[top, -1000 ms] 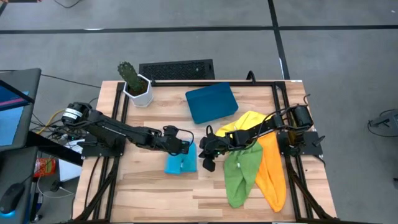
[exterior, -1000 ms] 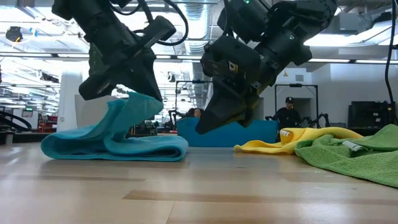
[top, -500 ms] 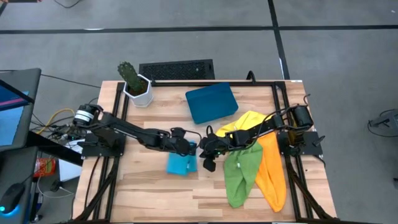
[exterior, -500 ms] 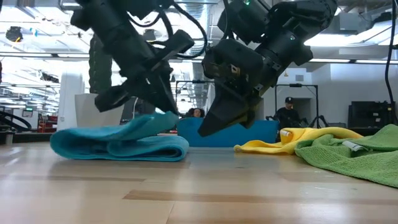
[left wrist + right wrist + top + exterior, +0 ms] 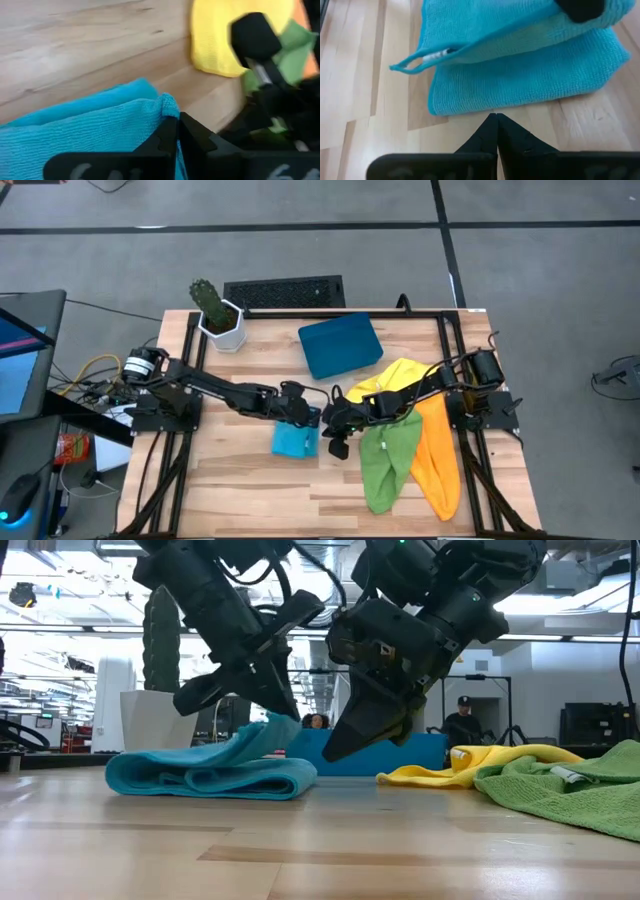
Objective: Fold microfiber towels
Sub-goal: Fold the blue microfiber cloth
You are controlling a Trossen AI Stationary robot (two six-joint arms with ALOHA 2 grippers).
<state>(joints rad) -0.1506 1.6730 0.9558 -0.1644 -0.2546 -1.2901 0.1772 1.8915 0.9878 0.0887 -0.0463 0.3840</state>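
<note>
The light blue towel [image 5: 295, 441] lies folded over on the wood at mid-table, its lower layers flat [image 5: 210, 778]. My left gripper [image 5: 177, 116] is shut on the towel's right edge, a little above the table [image 5: 288, 720]. Just right of the towel, my right gripper [image 5: 496, 116] is shut with nothing in it, its tips above bare wood [image 5: 335, 750]. Yellow [image 5: 395, 377], green [image 5: 385, 460] and orange [image 5: 437, 450] towels lie heaped at the right. My left gripper pinches a corner of the towel's top layer [image 5: 167, 102] between its two fingers. The fingers slant down at it from the table's left. That layer [image 5: 262, 732] is raised off the rest and slopes down to the folded part on the table.
A dark-blue tray [image 5: 340, 345] lies at the far middle of the table. A potted cactus [image 5: 215, 315] stands at the far left corner. Bare wood [image 5: 250, 490] stretches along the near edge, left of the green towel. People show in the room behind.
My left gripper has carried the towel's top layer toward the table's right edge and slightly down. The raised hump of cloth has flattened over the lower layers, and the whole towel has slid a little to the right.
</note>
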